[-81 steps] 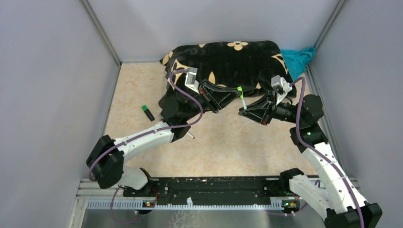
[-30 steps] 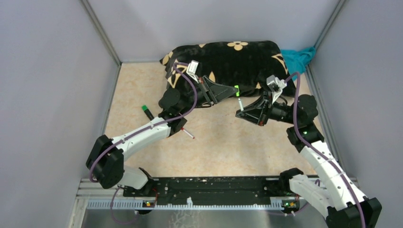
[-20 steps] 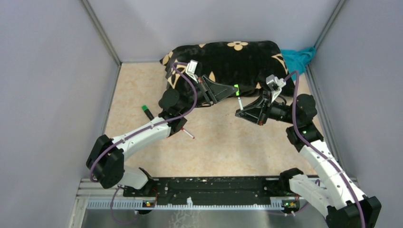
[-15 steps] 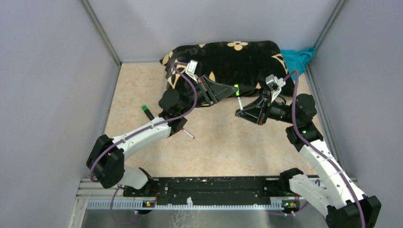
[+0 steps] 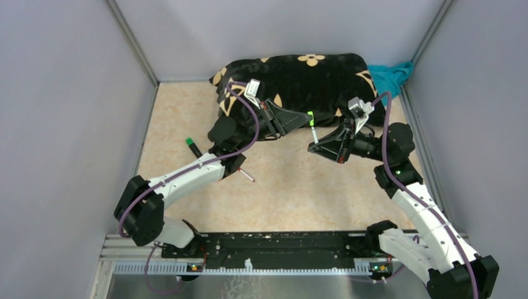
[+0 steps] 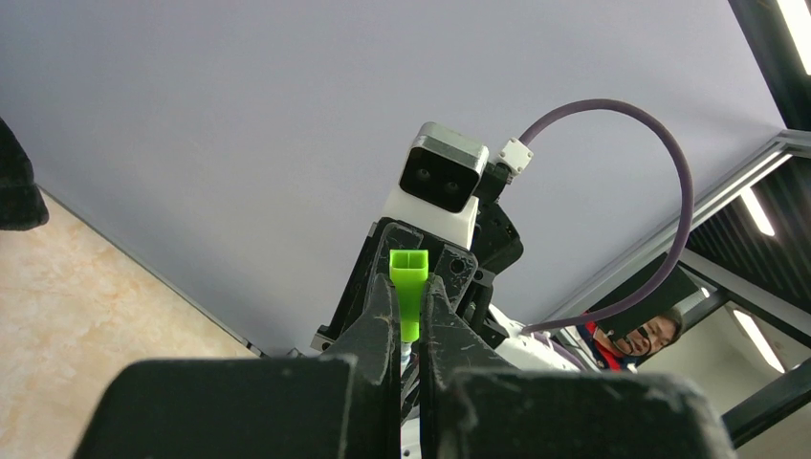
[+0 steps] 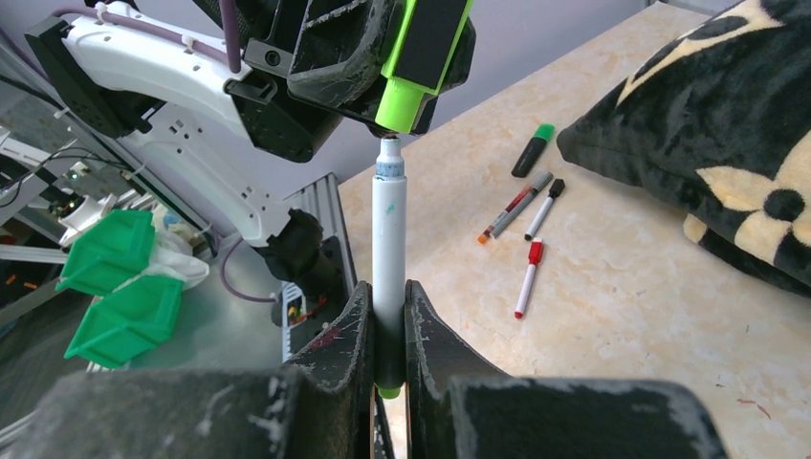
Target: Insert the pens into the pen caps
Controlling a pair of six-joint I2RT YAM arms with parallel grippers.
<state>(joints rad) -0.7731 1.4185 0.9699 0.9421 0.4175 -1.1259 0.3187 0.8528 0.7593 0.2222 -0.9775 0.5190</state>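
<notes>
Hovering just over the white pen [image 7: 387, 239], a green cap [image 7: 400, 100].

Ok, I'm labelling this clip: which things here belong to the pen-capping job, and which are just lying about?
Job: green cap in the left gripper; white pen in the right gripper; four loose pens; green-ended black marker.
Lying about: flowered black pillow; teal cloth; green bins.

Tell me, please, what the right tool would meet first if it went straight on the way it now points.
The white-barrelled pen in the right tool would meet the bright green plastic cap held in the left tool: the tip sits just short of the cap's mouth. Depth alignment is unclear.
</notes>
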